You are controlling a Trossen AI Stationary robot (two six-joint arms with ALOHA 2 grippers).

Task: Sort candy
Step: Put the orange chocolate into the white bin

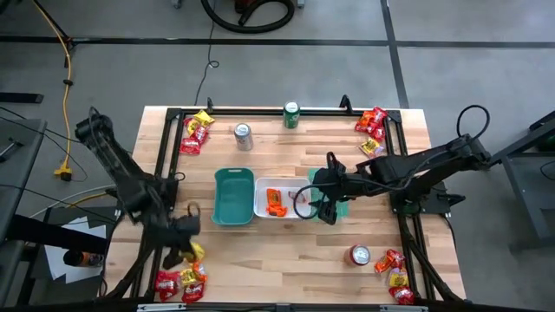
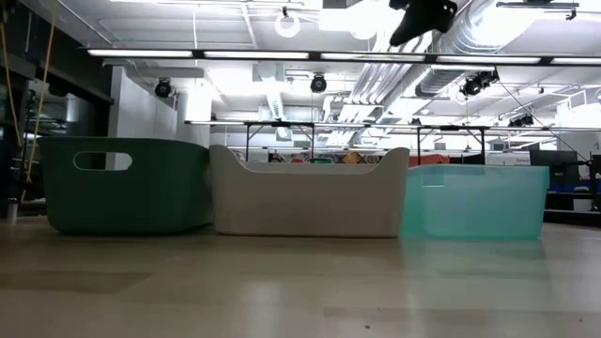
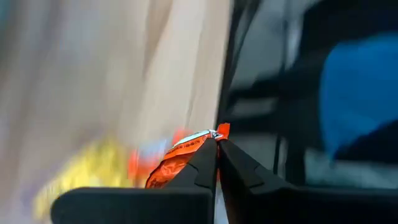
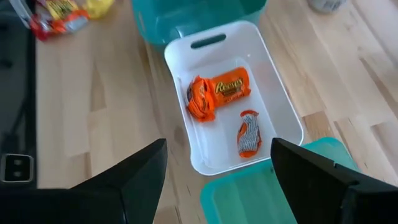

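Holding a crinkly orange-red wrapped candy packet [image 3: 180, 160] in my left gripper [image 3: 217, 144]: jaws pinched fully shut on the wrapper's edge, packet trailing off to one side of the tips. That arm sits over the near-left corner of the wooden counter [image 1: 286, 260], right above the loose pile of red and yellow candy packets [image 1: 180, 279].

Relation that matters: the three bins lie well away, toward counter centre and to the right of my left jaws. Dark teal plastic bin [image 1: 234, 196] is nearest, white plastic bin [image 1: 279, 215] touching it next, pale mint bin [image 1: 340, 208] last. White bin already holds orange-wrapped candies [image 4: 217, 93], so I judge this packet belongs there, one bin past the teal one.

Right gripper [image 1: 319, 198] hangs over the white/mint bin boundary, jaws wide apart and holding nothing. It's nearer the bins but doesn't have the packet; it may crowd my drop.

More candy piles [image 1: 373, 126] sit at the other corners, and a green soda can [image 1: 291, 114] stands at the far edge.
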